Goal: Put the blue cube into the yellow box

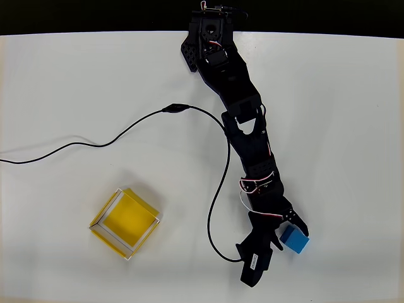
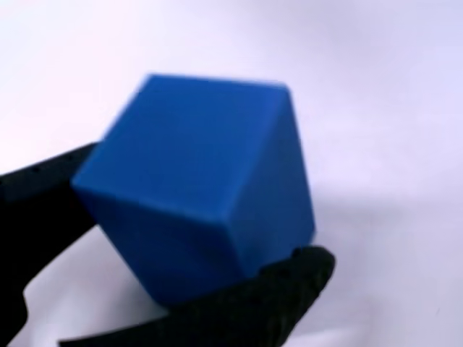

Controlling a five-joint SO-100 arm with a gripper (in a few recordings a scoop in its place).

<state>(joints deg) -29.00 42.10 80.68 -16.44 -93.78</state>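
Now blue cube (image 2: pixel 199 195) between closing gripper (image 1: pixel 285 235) fingers (image 2: pixel 246 311).

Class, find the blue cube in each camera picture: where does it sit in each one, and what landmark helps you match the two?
Overhead view: the blue cube sits lower right, at the arm's tip.
Wrist view: it sits centre frame, tilted, large.
Shared landmark: the black gripper, fingers at the cube's sides.

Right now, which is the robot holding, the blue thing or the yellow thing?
Neither yet; the end effector is closing on the blue cube. The yellow box sits apart on the table, empty.
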